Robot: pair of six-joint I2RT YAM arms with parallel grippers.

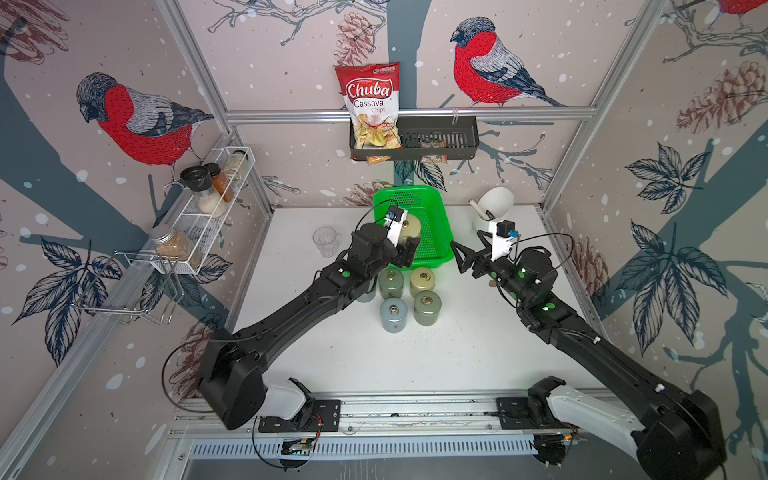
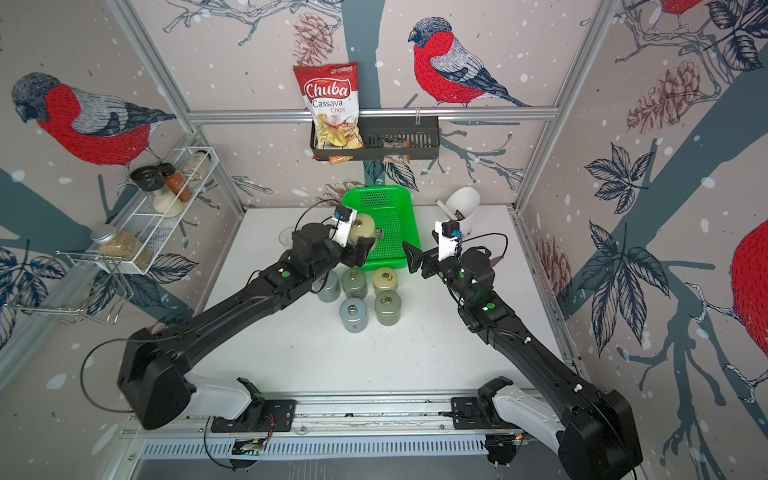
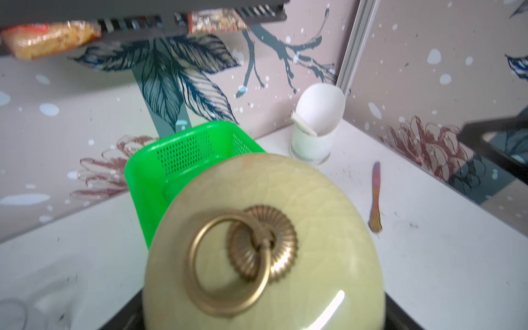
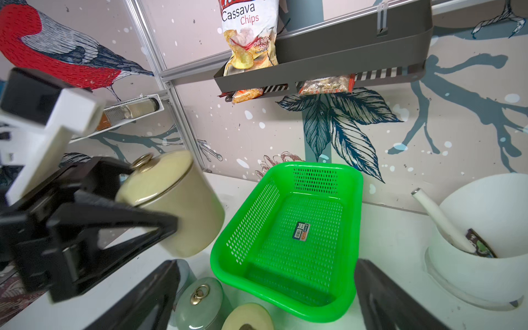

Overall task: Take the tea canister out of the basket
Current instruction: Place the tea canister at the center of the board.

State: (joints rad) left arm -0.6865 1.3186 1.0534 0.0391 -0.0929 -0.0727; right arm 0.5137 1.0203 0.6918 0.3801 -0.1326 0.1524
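- The tea canister [image 1: 409, 230] is a round, cream pot with a brass ring on its lid.
- It is tilted, not standing straight.
- Its long way runs from the lid, which is high and leans to the near left, down to the base, which is low and points toward the basket [image 1: 434, 239].
- In the left wrist view the lid and ring face the camera and fill most of the picture.
- The left gripper [image 1: 408, 246] has the canister squeezed between its two black fingers.
- The fingers press on the round sides of the pot, below the lid.
- The canister is up in the air, over the left edge of the basket. It does not touch the table.
- In the right wrist view the green basket [image 4: 285, 297] has only a small label inside.
- The right gripper [image 1: 468, 249] has its fingers spread wide and holds nothing.
- It hangs just beside the near right corner of the basket.
- The other canisters [image 1: 394, 315] stand upright on the table, just near of the basket.
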